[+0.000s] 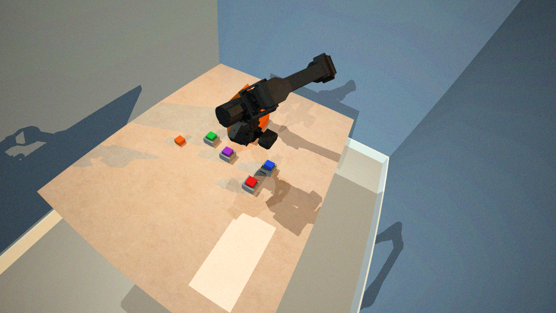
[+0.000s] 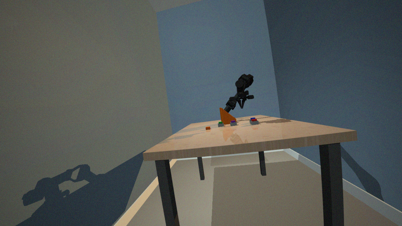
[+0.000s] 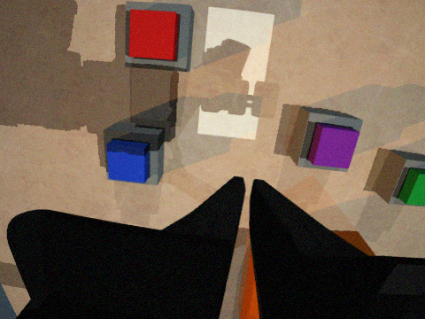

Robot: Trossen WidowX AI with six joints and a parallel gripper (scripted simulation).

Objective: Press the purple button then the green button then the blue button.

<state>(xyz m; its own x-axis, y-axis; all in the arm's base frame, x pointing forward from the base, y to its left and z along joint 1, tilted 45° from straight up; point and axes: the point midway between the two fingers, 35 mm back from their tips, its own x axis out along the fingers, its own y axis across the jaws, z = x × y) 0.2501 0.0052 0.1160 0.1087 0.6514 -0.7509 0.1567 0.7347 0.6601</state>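
Note:
My gripper (image 2: 241,107) (image 3: 246,188) is shut on nothing, its two black fingertips almost together, and hangs well above the table; in the top view the tips are hard to make out. The purple button (image 1: 227,151) (image 2: 233,121) (image 3: 334,146) sits right of the tips in the wrist view. The green button (image 1: 211,135) (image 2: 220,122) (image 3: 413,188) is cut by that view's right edge. The blue button (image 1: 268,164) (image 2: 252,118) (image 3: 128,164) lies left of the tips there. No button is touched, and their caps stand raised.
The red button (image 1: 251,181) (image 2: 254,120) (image 3: 153,35) stands close to the blue one. An orange block (image 1: 179,140) (image 2: 208,128) lies left of the green button in the top view. The orange arm base (image 1: 264,121) (image 2: 227,117) stands behind the buttons. Arm shadow crosses the blue button's housing.

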